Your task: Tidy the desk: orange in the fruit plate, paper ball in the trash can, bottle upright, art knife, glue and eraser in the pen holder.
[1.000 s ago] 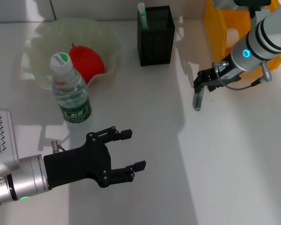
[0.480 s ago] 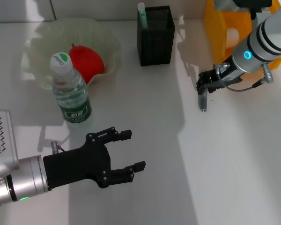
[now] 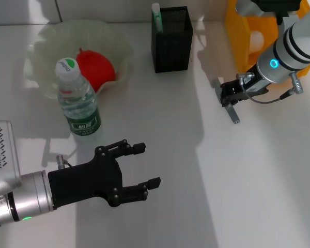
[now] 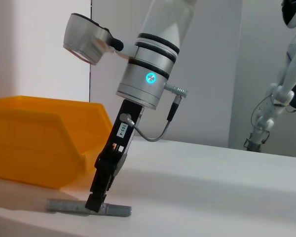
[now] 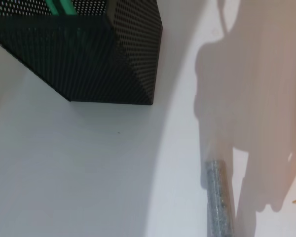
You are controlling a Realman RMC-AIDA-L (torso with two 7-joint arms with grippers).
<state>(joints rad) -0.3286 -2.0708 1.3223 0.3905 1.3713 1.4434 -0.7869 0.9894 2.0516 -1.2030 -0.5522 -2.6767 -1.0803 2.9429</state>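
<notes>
The grey art knife (image 3: 233, 114) lies slanted on the table right of the black mesh pen holder (image 3: 171, 40). My right gripper (image 3: 228, 99) is shut on its middle; the left wrist view shows the right gripper (image 4: 95, 203) pressed down on the flat-lying knife (image 4: 116, 210). The knife's end (image 5: 219, 197) and the holder (image 5: 89, 54) show in the right wrist view. A green-and-white glue stick (image 3: 156, 14) stands in the holder. The bottle (image 3: 77, 101) stands upright. The orange (image 3: 95, 67) rests in the fruit plate (image 3: 51, 36). My left gripper (image 3: 149, 164) hovers open near the front. Eraser out of view.
An orange trash can (image 3: 248, 31) stands at the back right, just behind my right arm, with a pale shape inside it. The bottle stands directly in front of the fruit plate. Bare white table stretches between the two grippers.
The right gripper has shifted slightly right, and the art knife has swung from pointing straight toward me to slanting down-right. The left arm has not moved.
</notes>
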